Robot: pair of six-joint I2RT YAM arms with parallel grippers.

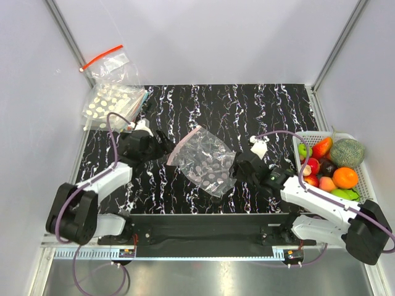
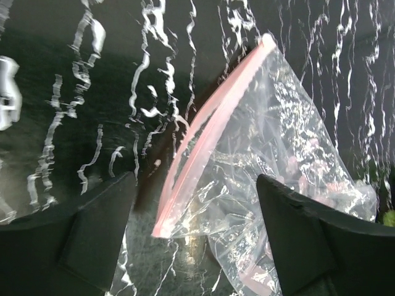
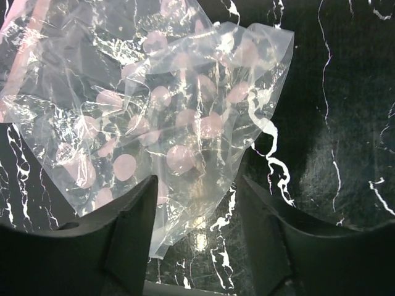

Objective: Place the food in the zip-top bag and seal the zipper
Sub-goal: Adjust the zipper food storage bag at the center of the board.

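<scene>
1. Top view.
   - The bag (image 1: pixel 207 161) lies crumpled mid-table (image 1: pixel 247 111), with its zipper (image 1: pixel 184 144) edge turned toward the left arm.
   - The left gripper (image 1: pixel 162 147) sits just beside that edge, and the right gripper (image 1: pixel 237 165) is at the bag's opposite, closed end.
   - The food is not in the bag. The green lump (image 1: pixel 347 152) and the orange-red piece (image 1: pixel 322 148) sit in the basket (image 1: pixel 333 134) at far right, among other fruit.
   - Judgement: the task is at its start, and the step in hand is securing and opening the bag.

2. Left wrist view.
   - The jaws stand wide open, one finger (image 2: pixel 99 228) on each side of the pink strip. Neither appears to touch it.
   - I cannot tell whether the mouth is sealed or parted.
   - Recommendation: take one lip only, just under the strip. Pinching both lips together would hold the mouth shut.

3. Right wrist view.
   - The jaws are apart, and the bag's closed end lies between the fingers (image 3: pixel 133 228). The film is not pinched.
   - Recommendation: close fully on a good fold of plastic before any pull, since thin, crinkly film is likely to slip. Hold this end low against the table so that the left arm's lift opens the mouth instead of dragging the whole bag.
</scene>
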